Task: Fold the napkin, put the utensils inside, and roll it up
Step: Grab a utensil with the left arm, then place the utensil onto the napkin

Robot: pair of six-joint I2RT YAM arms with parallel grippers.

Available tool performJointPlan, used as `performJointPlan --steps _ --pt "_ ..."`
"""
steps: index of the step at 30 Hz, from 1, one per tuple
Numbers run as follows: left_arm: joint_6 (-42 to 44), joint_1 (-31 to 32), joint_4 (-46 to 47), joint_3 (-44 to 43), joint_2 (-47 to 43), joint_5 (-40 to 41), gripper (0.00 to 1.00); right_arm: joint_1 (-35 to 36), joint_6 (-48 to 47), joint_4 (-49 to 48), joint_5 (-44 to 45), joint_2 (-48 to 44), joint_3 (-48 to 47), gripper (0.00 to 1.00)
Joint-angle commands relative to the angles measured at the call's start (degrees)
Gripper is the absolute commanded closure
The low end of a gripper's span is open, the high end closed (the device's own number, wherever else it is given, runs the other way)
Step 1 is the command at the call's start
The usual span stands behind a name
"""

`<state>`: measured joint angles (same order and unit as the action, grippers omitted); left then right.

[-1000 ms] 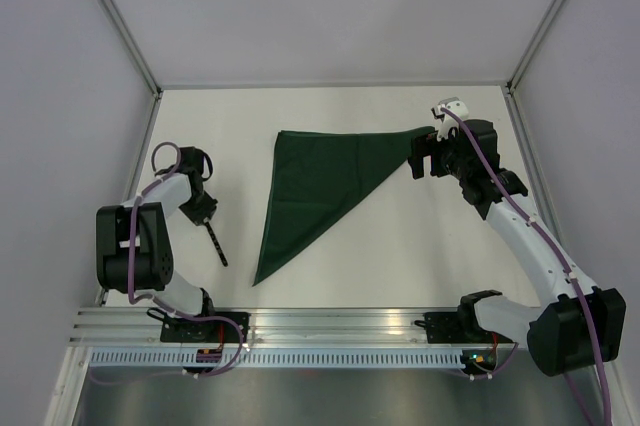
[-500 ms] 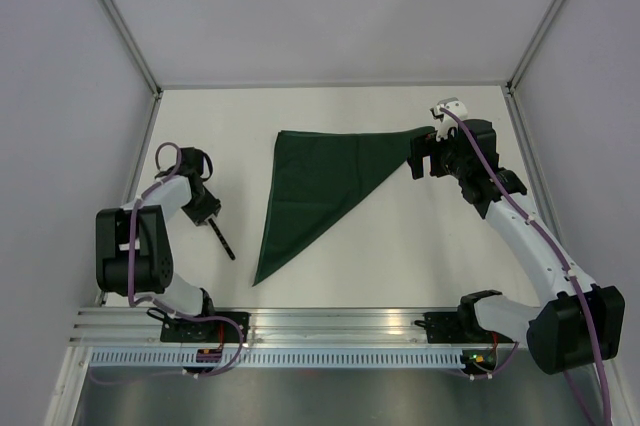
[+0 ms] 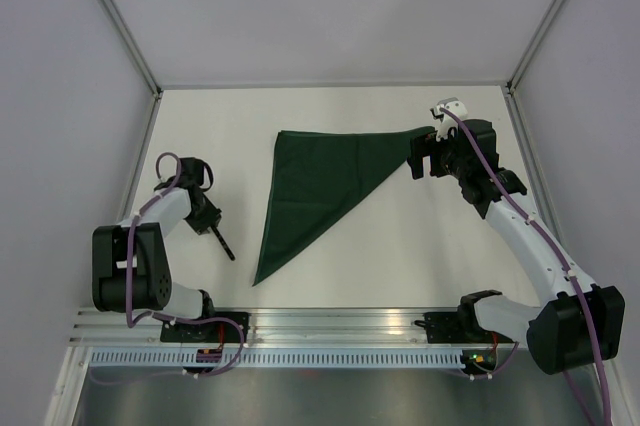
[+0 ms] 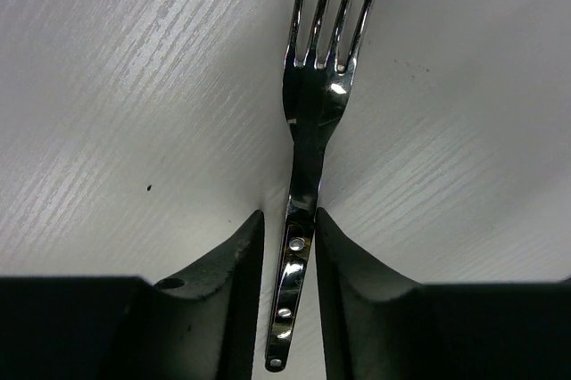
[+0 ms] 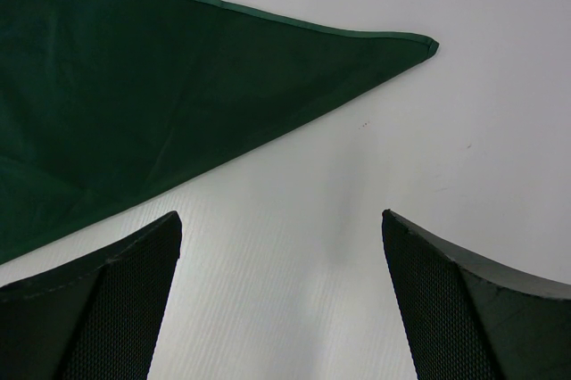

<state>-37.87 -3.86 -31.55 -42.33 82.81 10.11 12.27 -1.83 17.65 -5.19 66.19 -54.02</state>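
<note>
While napkin (image 3: 320, 181) lies as a dark green triangle (creased), left fingers (image 4: 214, 309) close around fork (image 4: 312, 103), right fingers (image 5: 98, 309) spread wide.

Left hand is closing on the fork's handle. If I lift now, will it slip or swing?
Probably rigid: the fork looks like polished metal, so no flopping. It may slip or pivot, since the left hand is only now closing on the narrow, glossy handle, with the tines far out front. Probably light, being thin.
</note>
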Motion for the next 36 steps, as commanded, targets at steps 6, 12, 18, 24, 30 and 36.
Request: performJointPlan --steps 6,12,18,24,30,36 --pt "0.7 1.0 -0.1 -0.6 2.2 -2.5 0.84 0.2 -0.4 -0.2 -0.2 -0.4 0.0 0.02" --pt "8.6 1.0 -1.3 -6.4 1.2 -5.3 0.98 0.2 -0.4 -0.2 0.0 -0.3 0.0 0.02" --pt "20.2 1.1 -6.1 -17.9 -0.5 -11.7 0.98 0.2 -0.5 -0.1 0.1 0.2 -0.1 0.02" --pt "30.0 9.5 -9.2 -29.5 1.4 -18.0 0.98 0.2 -0.6 0.0 0.4 -0.4 -0.2 0.02" --pt "37.1 24.8 -12.1 -41.4 12.5 -18.4 0.98 0.2 -0.7 -1.4 2.7 -3.0 0.8 0.02" --pt "43.8 33.3 -16.6 -53.5 26.8 -24.1 0.98 0.2 -0.8 -3.1 6.9 -5.2 1.6 0.02"
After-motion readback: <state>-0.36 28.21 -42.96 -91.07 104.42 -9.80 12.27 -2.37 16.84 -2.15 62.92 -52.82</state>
